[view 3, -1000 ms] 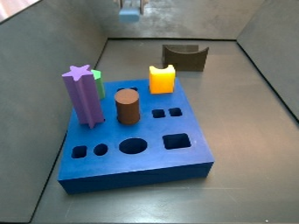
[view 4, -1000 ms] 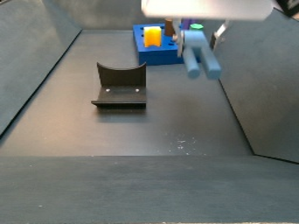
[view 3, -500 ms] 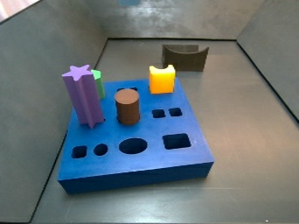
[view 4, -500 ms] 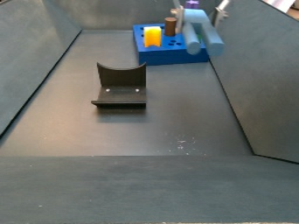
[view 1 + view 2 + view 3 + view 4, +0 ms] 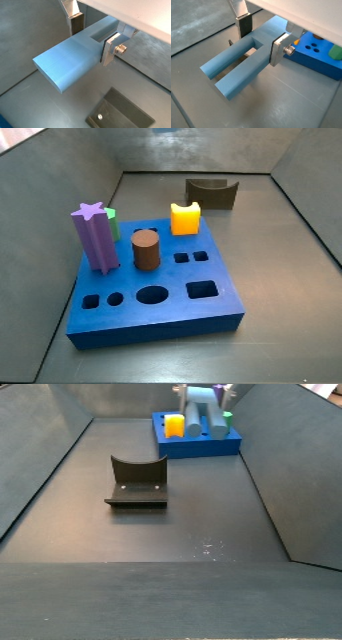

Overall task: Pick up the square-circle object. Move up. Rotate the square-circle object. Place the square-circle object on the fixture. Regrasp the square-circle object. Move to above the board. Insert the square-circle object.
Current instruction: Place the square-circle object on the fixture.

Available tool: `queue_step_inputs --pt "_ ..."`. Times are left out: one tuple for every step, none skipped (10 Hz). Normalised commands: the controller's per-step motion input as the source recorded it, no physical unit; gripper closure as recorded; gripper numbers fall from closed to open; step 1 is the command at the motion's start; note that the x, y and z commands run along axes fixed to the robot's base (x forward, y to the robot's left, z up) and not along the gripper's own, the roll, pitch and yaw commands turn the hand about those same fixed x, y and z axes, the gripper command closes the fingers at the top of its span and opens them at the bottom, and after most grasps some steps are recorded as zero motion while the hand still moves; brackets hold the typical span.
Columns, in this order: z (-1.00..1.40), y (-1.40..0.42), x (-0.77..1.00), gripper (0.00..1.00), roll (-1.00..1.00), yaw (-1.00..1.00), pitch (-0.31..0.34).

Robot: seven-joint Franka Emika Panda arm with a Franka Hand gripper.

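Hand: one hand (image 5: 261, 41) is seen in both wrist views, high above the floor. Its two silver fingers (image 5: 111, 46) are closed tight on the square-circle object.
Square-circle object: one pale blue peg (image 5: 241, 67) made of two joined bars. It is held in the air between the fingers. In a side view it (image 5: 202, 412) is seen up high, in front of the board.
Fixture: one dark brown block (image 5: 135, 481) with a scooped top is set on the floor, well apart from the board. In a side view it (image 5: 213, 193) is seen by the back wall.
Board: one thick blue slab (image 5: 160, 301) lies on the floor.
Holes in the board: about seven open holes are counted in a side view: two round, two square, a small pair, and one at the back by the cylinder.
Pieces on the board: four are counted. One purple star post (image 5: 95, 235), one brown cylinder (image 5: 144, 251), one orange-yellow notched block (image 5: 185, 218), and one green piece (image 5: 114, 221), mostly hidden behind the purple post.
In the way: in a side view part of the board (image 5: 201, 442) is hidden by the held peg.
Floor: grey, with walls around it (image 5: 147, 534).
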Motion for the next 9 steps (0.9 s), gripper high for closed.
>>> queue_step_inputs --pt "0.03 -0.08 1.00 1.00 -0.21 -0.03 0.078" --pt "0.03 -0.06 1.00 1.00 -0.19 -0.02 0.099" --pt "0.02 -0.05 1.00 1.00 -0.19 -0.02 0.106" --pt "0.02 -0.04 1.00 1.00 -0.17 -0.02 0.109" --pt "0.02 -0.03 1.00 1.00 -0.17 -0.01 0.115" --pt "0.02 -0.02 1.00 1.00 -0.17 -0.01 0.125" --pt "0.02 -0.01 1.00 1.00 -0.17 0.00 0.129" --pt "0.01 0.00 0.98 1.00 -0.16 0.00 0.122" --pt "-0.21 -0.33 0.97 1.00 -1.00 0.06 0.076"
